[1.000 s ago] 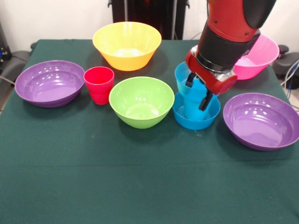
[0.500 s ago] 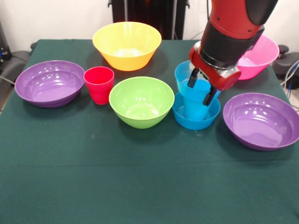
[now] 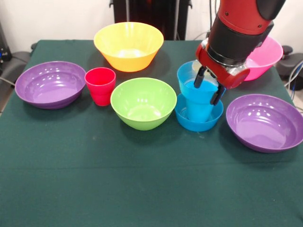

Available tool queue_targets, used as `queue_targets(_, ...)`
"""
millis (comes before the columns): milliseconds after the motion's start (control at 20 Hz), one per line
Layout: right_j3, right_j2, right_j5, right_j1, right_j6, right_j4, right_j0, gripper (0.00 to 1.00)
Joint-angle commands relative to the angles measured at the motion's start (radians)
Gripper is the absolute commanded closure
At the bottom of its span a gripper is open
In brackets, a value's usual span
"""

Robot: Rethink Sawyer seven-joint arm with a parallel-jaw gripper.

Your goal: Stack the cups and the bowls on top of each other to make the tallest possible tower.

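A small blue bowl (image 3: 199,119) sits on the table with a blue cup (image 3: 199,106) standing in it. On the cup rests a wider blue rim that looks like a second small blue bowl (image 3: 187,75); together they make the tower. My gripper (image 3: 209,89) hangs open just over the tower's right side and grips nothing. A red cup (image 3: 100,86) stands beside a lime green bowl (image 3: 143,103). A purple bowl (image 3: 49,84) lies at the left and another purple bowl (image 3: 265,123) at the right. The orange-yellow bowl (image 3: 128,46) is at the back, and the pink bowl (image 3: 267,56) is partly hidden behind the arm.
The green cloth-covered table (image 3: 142,179) has open room along its near half. The red and black arm (image 3: 236,33) comes down at the right rear, over the pink bowl.
The gripper has risen and drifted slightly right, away from the blue stack. Its fingers keep the same spread. The blue stack and the other bowls have stayed put.
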Motion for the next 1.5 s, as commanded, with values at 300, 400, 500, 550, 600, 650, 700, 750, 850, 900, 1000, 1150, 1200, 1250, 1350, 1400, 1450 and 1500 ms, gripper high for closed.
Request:
queue_targets(300,-0.068,0.138,0.046,0.021,0.116,-0.009,-0.045,0.0)
queue_targets(400,-0.086,0.137,0.059,0.022,0.109,-0.012,-0.056,0.0)
queue_targets(500,-0.1,0.137,0.078,0.016,0.107,-0.013,-0.063,0.0)
queue_targets(550,-0.106,0.137,0.085,0.013,0.105,-0.014,-0.066,0.0)
queue_targets(600,-0.1,0.142,0.084,0.002,0.104,-0.011,-0.066,0.0)
queue_targets(650,-0.102,0.144,0.086,-0.003,0.101,-0.01,-0.068,0.0)
queue_targets(700,-0.083,0.153,0.073,-0.018,0.099,-0.005,-0.064,0.0)
queue_targets(750,-0.083,0.155,0.079,-0.024,0.098,-0.004,-0.065,0.0)
queue_targets(850,-0.079,0.16,0.088,-0.038,0.095,-0.002,-0.069,0.0)
queue_targets(900,-0.076,0.163,0.094,-0.045,0.095,0.0,-0.074,0.0)
queue_targets(1000,-0.073,0.167,0.105,-0.056,0.096,-0.001,-0.08,0.0)
queue_targets(1150,-0.057,0.174,0.11,-0.072,0.097,-0.001,-0.083,0.0)
queue_targets(1200,-0.044,0.181,0.112,-0.078,0.102,0.004,-0.084,0.0)
queue_targets(1250,-0.039,0.183,0.111,-0.082,0.104,0.004,-0.084,0.0)
queue_targets(1350,-0.026,0.188,0.116,-0.091,0.112,0.008,-0.083,0.0)
queue_targets(1400,-0.02,0.191,0.123,-0.093,0.123,0.013,-0.08,0.0)
queue_targets(1450,-0.016,0.193,0.131,-0.094,0.131,0.016,-0.08,0.0)
queue_targets(1500,-0.025,0.194,0.145,-0.085,0.147,0.019,-0.078,0.0)
